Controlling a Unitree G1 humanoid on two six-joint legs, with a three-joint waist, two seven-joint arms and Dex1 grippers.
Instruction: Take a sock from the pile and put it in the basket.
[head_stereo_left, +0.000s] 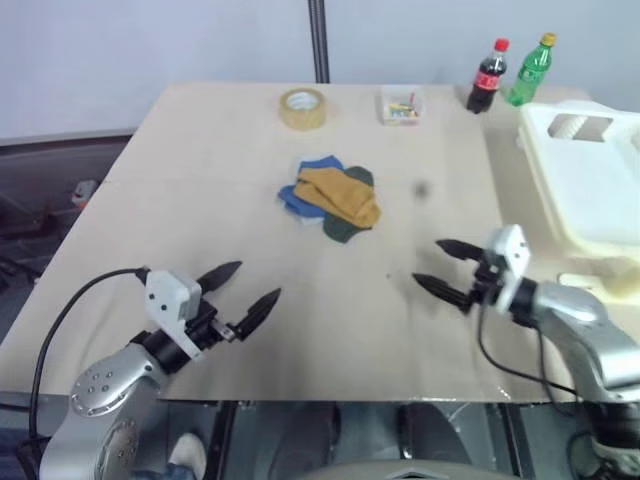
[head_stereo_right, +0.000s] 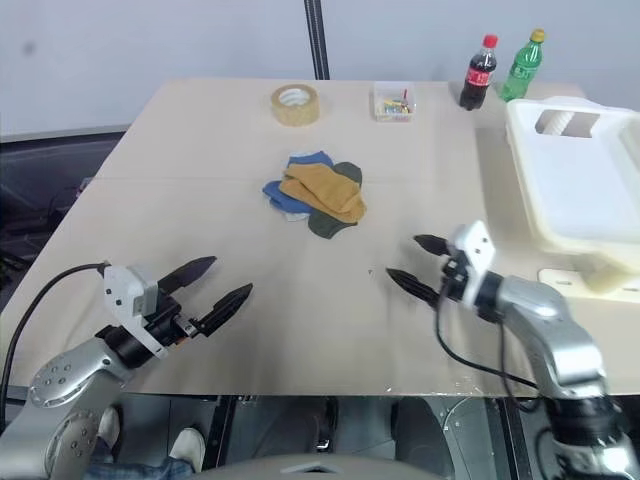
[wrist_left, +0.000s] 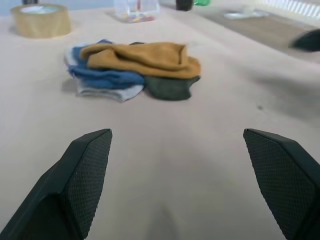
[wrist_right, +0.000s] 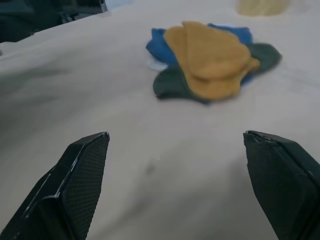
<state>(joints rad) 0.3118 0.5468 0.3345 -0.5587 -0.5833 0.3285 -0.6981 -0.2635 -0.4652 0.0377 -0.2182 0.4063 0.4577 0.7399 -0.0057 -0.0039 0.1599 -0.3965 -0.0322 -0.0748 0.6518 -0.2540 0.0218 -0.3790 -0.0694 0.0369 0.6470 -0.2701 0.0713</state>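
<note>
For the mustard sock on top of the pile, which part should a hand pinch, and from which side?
Probably the mustard sock is best pinched at its free end towards the basket, coming from above on the right hand's side. It lies flat on top of the pile, so lifting that end should peel it off without dragging the blue sock underneath.

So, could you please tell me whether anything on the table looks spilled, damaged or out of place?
Nothing stands out. The pile of socks is loose and overlapping but lies flat mid-table, the tape roll, clear box and two bottles stand tidy along the far edge, and the basket sits upright on the right.
</note>
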